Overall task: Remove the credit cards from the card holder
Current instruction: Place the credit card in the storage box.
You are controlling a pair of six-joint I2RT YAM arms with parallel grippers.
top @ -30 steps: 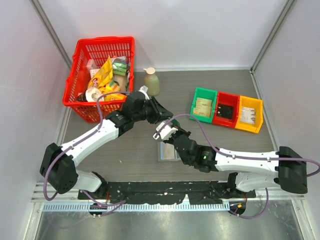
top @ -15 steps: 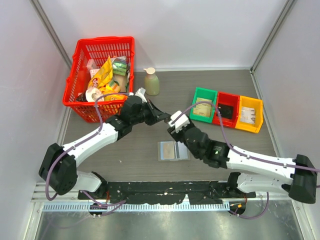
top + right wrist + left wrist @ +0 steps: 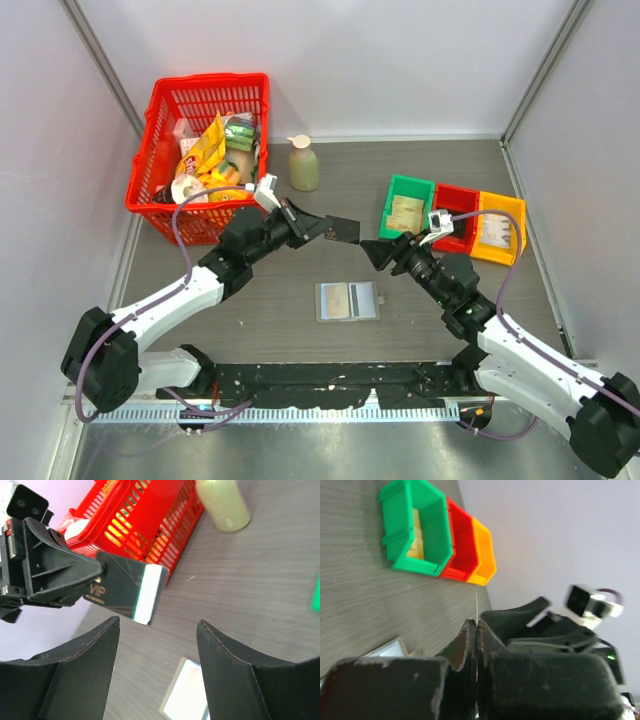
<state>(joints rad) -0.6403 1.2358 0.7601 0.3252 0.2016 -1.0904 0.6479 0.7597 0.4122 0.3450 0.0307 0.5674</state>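
The card holder (image 3: 348,301) lies open and flat on the table, with a yellow-orange credit card (image 3: 340,300) showing in its left panel. My left gripper (image 3: 320,228) is shut on a black credit card (image 3: 343,229) marked VIP (image 3: 125,587) and holds it in the air above and behind the holder. In the left wrist view only the card's thin edge (image 3: 477,610) shows between the closed fingers. My right gripper (image 3: 385,255) is open and empty, just right of the black card, apart from it. A corner of the holder (image 3: 187,697) shows below its fingers.
A red basket (image 3: 160,150) of packets stands at the back left, with a green bottle (image 3: 303,165) beside it. Green (image 3: 398,190), red (image 3: 455,195) and orange (image 3: 500,205) bins sit in a row at the right.
The right gripper has opened, let go of the black card and drawn back to the right. The left gripper has shut on that card and holds it alone.
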